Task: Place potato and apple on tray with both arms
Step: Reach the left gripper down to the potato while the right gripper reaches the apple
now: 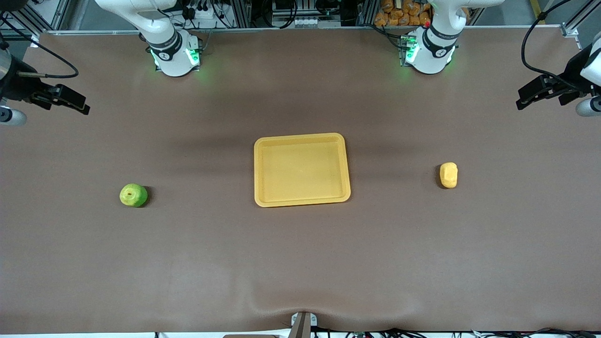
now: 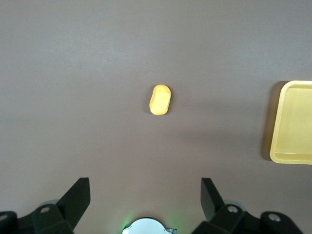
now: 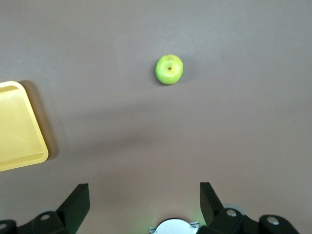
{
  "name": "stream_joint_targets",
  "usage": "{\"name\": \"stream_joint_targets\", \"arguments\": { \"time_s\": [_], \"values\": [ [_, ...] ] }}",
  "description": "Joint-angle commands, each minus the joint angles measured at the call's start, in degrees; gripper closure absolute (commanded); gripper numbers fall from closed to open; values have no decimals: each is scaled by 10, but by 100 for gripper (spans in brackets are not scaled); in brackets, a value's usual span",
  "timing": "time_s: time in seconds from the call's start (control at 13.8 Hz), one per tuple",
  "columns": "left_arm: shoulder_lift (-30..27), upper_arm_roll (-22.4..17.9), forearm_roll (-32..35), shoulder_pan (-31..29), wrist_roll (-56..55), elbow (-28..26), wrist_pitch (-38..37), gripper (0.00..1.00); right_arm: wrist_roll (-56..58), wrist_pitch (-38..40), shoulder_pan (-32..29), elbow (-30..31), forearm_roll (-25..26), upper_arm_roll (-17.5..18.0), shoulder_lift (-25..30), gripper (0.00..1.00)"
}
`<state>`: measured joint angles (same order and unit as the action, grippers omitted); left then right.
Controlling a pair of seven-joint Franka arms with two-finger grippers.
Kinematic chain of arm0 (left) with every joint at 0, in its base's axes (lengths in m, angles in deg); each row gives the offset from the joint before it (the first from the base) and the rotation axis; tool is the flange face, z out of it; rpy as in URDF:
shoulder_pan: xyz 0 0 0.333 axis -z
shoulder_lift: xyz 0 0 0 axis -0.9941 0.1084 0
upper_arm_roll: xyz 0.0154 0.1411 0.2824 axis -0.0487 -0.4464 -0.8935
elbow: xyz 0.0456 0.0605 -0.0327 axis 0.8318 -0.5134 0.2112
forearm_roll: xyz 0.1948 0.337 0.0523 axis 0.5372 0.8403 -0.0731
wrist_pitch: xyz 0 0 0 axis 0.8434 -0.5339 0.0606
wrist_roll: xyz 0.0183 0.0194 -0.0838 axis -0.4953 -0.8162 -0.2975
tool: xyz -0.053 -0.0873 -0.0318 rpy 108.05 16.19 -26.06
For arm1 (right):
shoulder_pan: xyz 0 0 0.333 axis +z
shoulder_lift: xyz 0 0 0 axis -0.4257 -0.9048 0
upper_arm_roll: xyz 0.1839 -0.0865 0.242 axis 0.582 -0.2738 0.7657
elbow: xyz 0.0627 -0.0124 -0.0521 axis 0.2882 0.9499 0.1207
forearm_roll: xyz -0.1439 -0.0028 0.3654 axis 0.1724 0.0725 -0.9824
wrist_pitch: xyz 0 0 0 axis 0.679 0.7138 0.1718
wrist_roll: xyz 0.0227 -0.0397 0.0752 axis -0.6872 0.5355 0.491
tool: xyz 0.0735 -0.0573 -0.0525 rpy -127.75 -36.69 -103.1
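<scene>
Front view, stock on the brown table [image 1: 300,263], counted.

Trays: one. Yellow-orange tray [image 1: 302,199], rectangular with a raised rim, lying flat at mid-table with nothing in it.

Apples: one. Green apple [image 1: 133,195], stem dimple turned up, resting on the table toward my right arm's end, well apart from the tray and slightly nearer the front camera than the tray's middle.

Potatoes: one. Pale yellow potato [image 1: 448,175], oblong, resting on the table toward my left arm's end, well apart from the tray.

Arms: two, bases lit green along the table's edge.

Grippers: two. My left gripper [image 1: 540,94] hangs in the air over the left arm's end of the table, jaws spread wide and holding nothing; its wrist view shows both fingers [image 2: 78,197] parted, with the potato [image 2: 160,100] on the table below and a corner of the tray [image 2: 292,122] at the edge. My right gripper [image 1: 65,99] hangs over the right arm's end of the table, jaws likewise wide and empty; its wrist view shows the parted fingers [image 3: 78,200], the apple [image 3: 169,69] and a corner of the tray [image 3: 19,131].
</scene>
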<state>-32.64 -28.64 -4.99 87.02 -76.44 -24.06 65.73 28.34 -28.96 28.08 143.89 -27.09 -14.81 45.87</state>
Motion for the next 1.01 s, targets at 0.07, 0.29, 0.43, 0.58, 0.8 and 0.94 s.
{"name": "stream_joint_targets", "arguments": {
  "time_s": [0.07,0.29,0.43,0.58,0.8,0.94],
  "values": [
    [7,1,-9,-2,-1,15,-13,0,42,8,-19,-60,2,-4,-41,0],
    [13,1,-9,1,-5,20,-13,0,43,7,-19,-58,2,-4,-43,0],
    [17,0,-8,0,-6,28,-13,0,43,7,-19,-58,1,-4,-45,0],
    [21,0,-9,-3,-5,28,-14,0,44,7,-19,-59,2,-4,-49,0],
    [25,0,-9,-4,3,19,-27,0,44,-5,-24,-57,-7,-4,-50,0],
    [34,0,-9,-4,6,9,-26,0,42,-1,-24,-57,-7,-4,-67,0]
  ]
}}
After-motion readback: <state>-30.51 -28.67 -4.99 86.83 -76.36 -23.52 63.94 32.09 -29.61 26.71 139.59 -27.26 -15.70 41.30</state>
